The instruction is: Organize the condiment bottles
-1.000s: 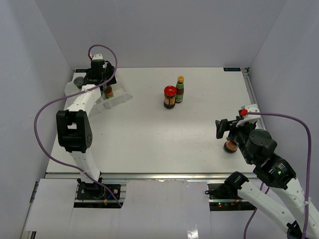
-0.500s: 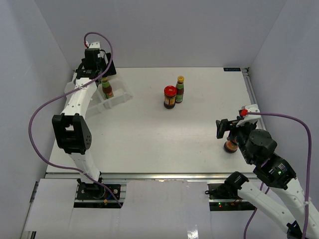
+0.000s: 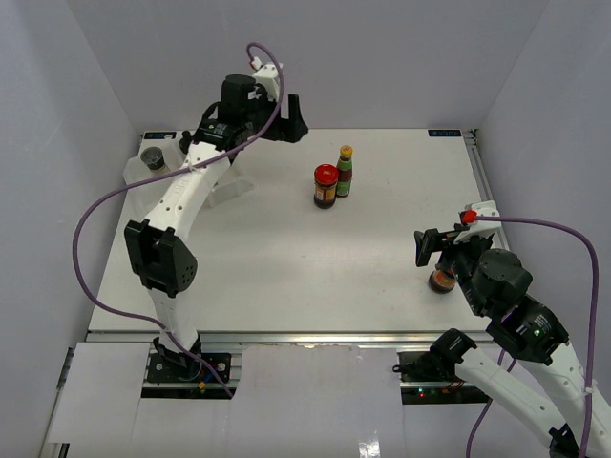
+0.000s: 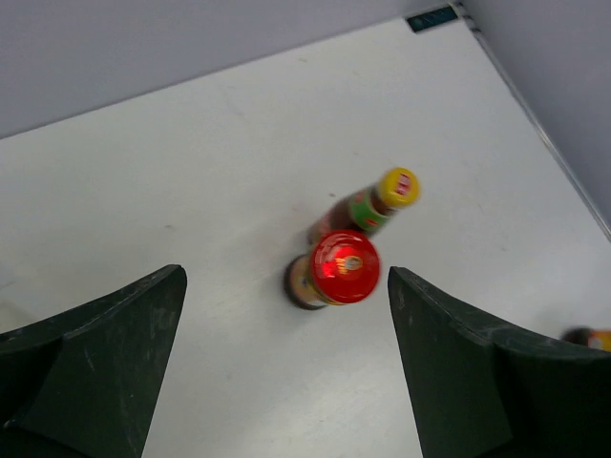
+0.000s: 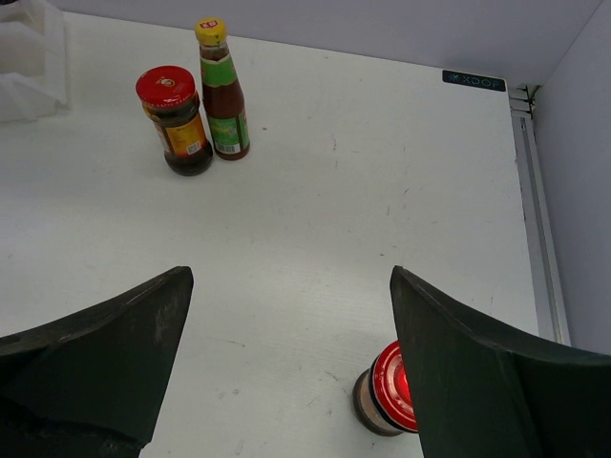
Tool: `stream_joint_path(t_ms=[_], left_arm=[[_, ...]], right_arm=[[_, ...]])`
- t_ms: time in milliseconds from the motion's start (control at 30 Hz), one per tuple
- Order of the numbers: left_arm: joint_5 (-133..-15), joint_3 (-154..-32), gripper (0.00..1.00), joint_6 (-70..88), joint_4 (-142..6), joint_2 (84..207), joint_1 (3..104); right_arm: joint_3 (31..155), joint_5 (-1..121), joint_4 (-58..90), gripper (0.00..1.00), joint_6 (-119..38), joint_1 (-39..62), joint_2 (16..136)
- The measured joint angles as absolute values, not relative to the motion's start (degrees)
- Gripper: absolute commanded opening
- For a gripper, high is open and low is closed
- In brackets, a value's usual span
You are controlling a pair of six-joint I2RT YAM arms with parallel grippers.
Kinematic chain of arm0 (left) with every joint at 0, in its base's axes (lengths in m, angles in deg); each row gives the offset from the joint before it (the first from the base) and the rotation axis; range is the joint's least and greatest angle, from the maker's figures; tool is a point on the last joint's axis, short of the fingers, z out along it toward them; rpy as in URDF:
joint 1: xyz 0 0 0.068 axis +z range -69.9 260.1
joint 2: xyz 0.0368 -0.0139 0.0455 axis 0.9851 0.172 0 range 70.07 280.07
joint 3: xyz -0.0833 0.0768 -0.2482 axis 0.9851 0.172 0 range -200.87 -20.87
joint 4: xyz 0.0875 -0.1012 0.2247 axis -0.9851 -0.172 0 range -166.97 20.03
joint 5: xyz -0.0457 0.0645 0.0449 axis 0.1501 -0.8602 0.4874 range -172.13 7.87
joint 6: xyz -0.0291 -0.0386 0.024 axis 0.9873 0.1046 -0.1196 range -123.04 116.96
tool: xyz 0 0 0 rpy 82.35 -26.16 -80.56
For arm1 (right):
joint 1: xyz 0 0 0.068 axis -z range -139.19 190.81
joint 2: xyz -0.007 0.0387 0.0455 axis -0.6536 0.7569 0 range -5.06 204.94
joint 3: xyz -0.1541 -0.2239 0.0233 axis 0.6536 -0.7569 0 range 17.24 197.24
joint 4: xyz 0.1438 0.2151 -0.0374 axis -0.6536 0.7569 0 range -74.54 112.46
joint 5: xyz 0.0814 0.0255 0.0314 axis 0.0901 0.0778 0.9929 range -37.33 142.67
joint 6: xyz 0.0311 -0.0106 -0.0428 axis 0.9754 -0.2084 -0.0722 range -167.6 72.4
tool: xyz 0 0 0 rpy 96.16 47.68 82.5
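Left gripper [image 4: 284,277] hung open, empty, red-lidded jar [image 4: 334,269] mid-frame between its fingers; right gripper [image 5: 291,277] gaped empty above the counter [image 5: 382,162].

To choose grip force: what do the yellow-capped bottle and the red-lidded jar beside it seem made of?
Red-lidded jar: likely clear glossy glass, since dark contents show through; its shiny lid may be metal. Yellow-capped bottle: clear glass or hard plastic, undecidable; reddish sauce shows through; the cap looks plastic.
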State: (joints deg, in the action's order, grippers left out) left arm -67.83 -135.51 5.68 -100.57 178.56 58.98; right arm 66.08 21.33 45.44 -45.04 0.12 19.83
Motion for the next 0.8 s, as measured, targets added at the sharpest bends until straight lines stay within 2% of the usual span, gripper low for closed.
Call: stream_joint_path(t_ms=[133, 367, 800], left_arm=[[-63.7, -138.5, 0.96, 3.9, -100.7, 183.6, 55.1], [-63.5, -144.0, 0.96, -0.3, -101.1, 192.6, 49.7], [-64.1, -143.2, 0.94, -5.0, -95.7, 195.8, 48.1]], right_arm=[[66.1, 21.2, 45.7, 0.90, -45.0, 0.1, 19.8], [66.1, 20.8, 46.0, 0.90, -45.0, 0.1, 19.3], [66.1, 19.4, 47.5, 0.90, -45.0, 0.1, 18.9]])
